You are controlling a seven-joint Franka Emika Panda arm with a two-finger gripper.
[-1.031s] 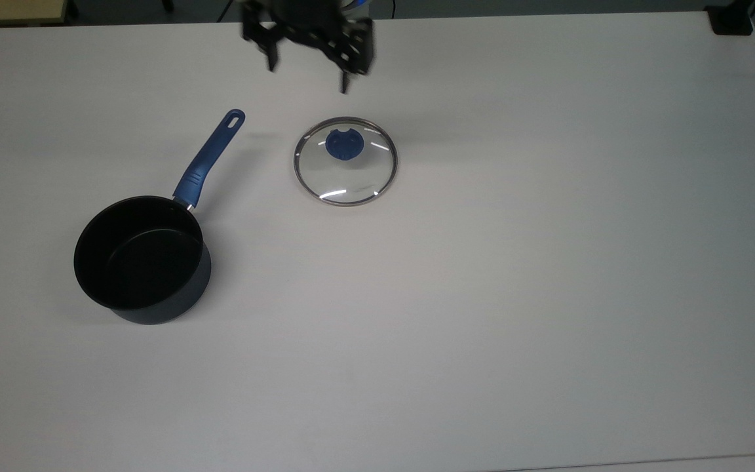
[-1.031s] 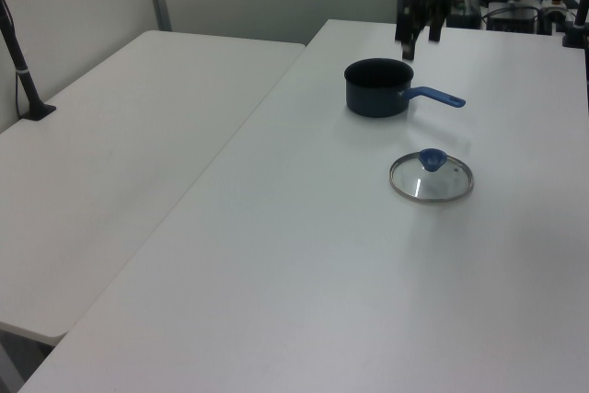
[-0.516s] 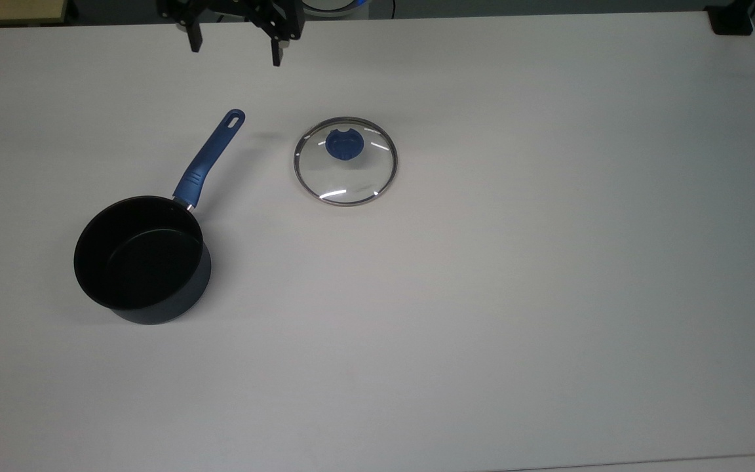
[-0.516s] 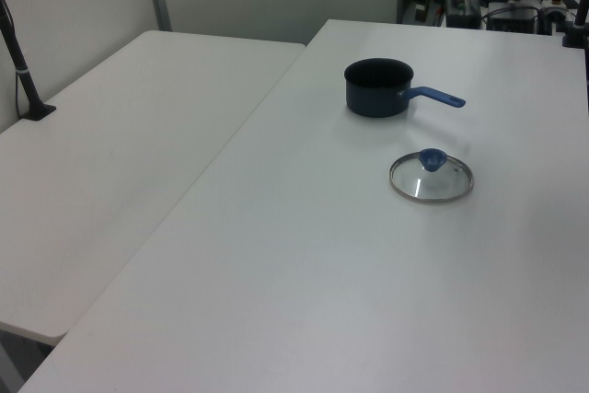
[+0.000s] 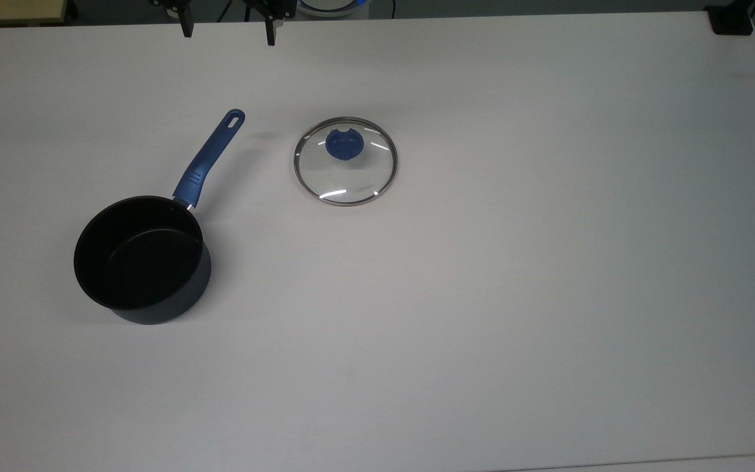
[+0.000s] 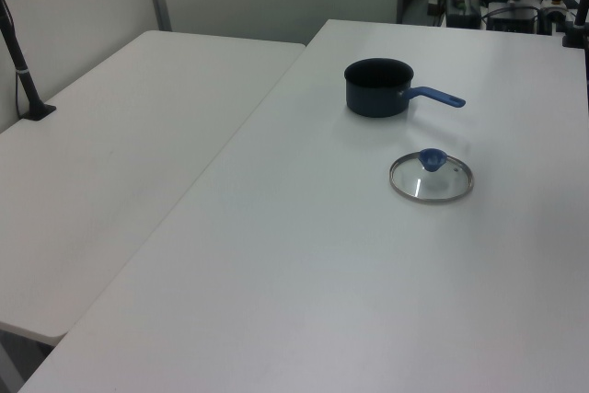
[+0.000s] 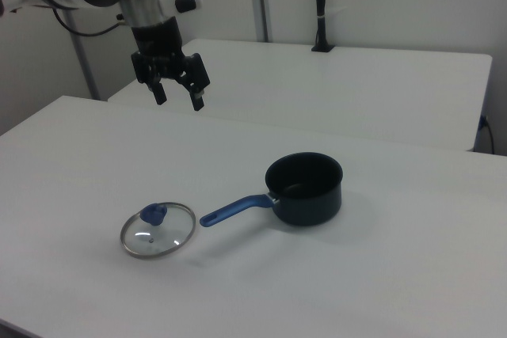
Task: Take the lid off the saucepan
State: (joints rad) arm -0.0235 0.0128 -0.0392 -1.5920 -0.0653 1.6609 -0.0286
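The saucepan (image 5: pixel 141 262) stands uncovered on the white table (image 5: pixel 548 262), its black inside showing and its blue handle (image 5: pixel 210 157) pointing toward the top view's upper right. The glass lid (image 5: pixel 351 180) lies flat on the table to the right of the handle's end, blue knob (image 5: pixel 343 144) up. In the right view the lid (image 7: pixel 158 235) lies left of the saucepan (image 7: pixel 304 189). My gripper (image 7: pixel 179 100) hangs open and empty high above the table, well behind the lid. In the top view its fingertips (image 5: pixel 271 36) poke in at the upper edge.
A second white table (image 6: pixel 110 154) adjoins on the left view's left, with a black post (image 6: pixel 23 71) clamped at its edge. A black block (image 5: pixel 731 19) sits at the top view's upper right corner. Equipment stands beyond the table's far end (image 6: pixel 497 6).
The gripper, open throughout, has drawn back from above the lid toward the top view's upper left edge. The lid and the saucepan have not moved.
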